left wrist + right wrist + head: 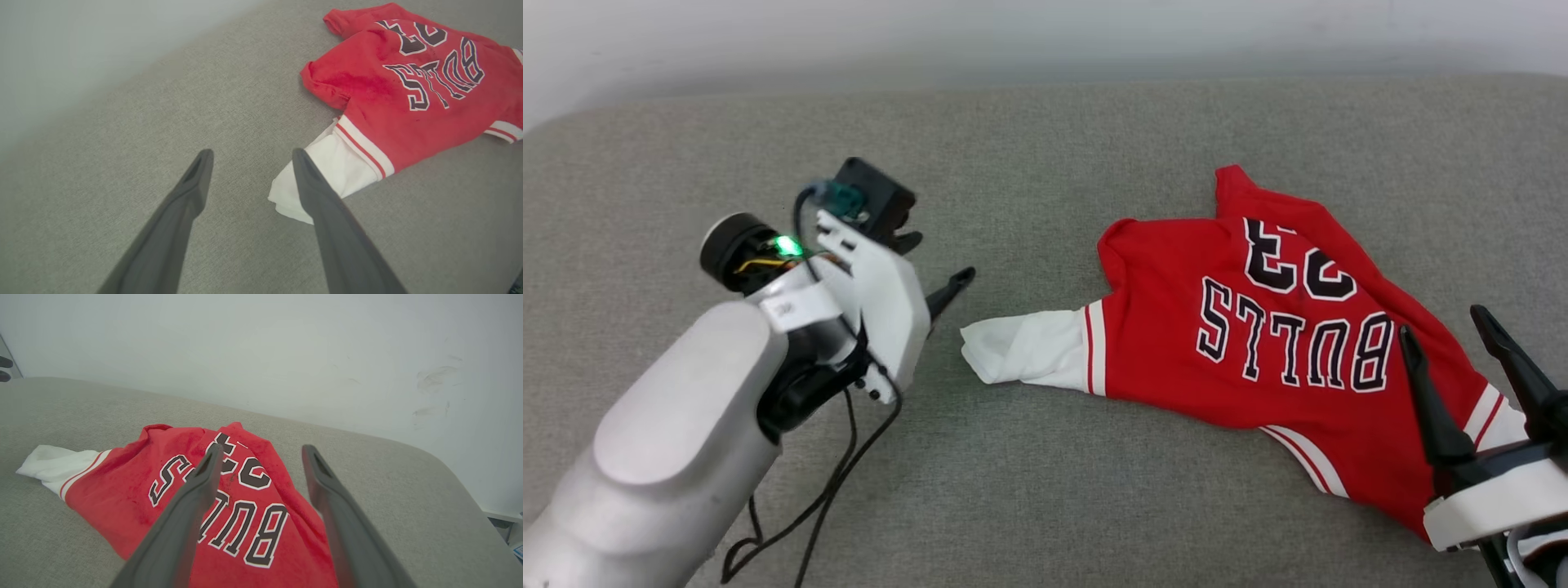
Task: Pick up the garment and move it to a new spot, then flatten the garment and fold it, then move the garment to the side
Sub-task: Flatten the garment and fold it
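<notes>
Well, surface: the wide grey woven-fabric bench (pixel 1045 457) has bare room on my left for a new spot.
Garment: the red short-sleeved jersey shirt with white sleeves and black block lettering (pixel 1258 343) lies rumpled, lettering up, toward my right.
Right tool (pixel 1441 322): fingers spread wide, empty, above the shirt's near right part; I'd lower it and pinch cloth there.
Left tool (pixel 935 260): spread wide, empty, just beside the white sleeve (pixel 1021 347); I'd grip that sleeve, then lift both together.

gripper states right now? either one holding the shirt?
left gripper: open, empty, beside the shirt's white sleeve.
right gripper: open, empty, above the shirt.
</notes>
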### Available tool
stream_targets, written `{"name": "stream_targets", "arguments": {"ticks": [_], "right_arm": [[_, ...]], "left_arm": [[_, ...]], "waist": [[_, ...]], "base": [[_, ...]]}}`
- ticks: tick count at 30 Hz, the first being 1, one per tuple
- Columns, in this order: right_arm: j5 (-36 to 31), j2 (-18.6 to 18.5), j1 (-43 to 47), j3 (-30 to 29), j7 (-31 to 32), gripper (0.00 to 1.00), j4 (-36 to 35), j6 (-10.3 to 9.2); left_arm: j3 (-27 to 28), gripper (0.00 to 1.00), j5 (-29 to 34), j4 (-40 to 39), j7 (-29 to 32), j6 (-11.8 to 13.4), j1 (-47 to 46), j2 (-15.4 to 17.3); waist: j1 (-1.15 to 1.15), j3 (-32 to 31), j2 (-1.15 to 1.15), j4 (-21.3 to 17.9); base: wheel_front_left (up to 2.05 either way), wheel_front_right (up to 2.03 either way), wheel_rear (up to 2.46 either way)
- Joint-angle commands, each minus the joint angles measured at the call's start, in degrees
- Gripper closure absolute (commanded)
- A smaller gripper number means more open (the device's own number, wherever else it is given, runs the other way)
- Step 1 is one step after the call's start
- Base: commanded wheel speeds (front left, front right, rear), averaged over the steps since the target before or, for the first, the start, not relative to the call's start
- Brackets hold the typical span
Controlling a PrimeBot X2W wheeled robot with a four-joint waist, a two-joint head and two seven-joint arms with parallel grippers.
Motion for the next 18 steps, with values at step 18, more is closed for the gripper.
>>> {"name": "stream_targets", "arguments": {"ticks": [18], "right_arm": [[-1.2,0.0,-7.6,3.2,-2.8,0.0,4.0,-0.08]], "left_arm": [[-26.7,0.0,-11.5,14.2,10.0,0.0,-13.7,1.7]], "waist": [[-0.01,7.3,0.0,-4.7]], "base": [[0.0,0.0,0.0]]}}
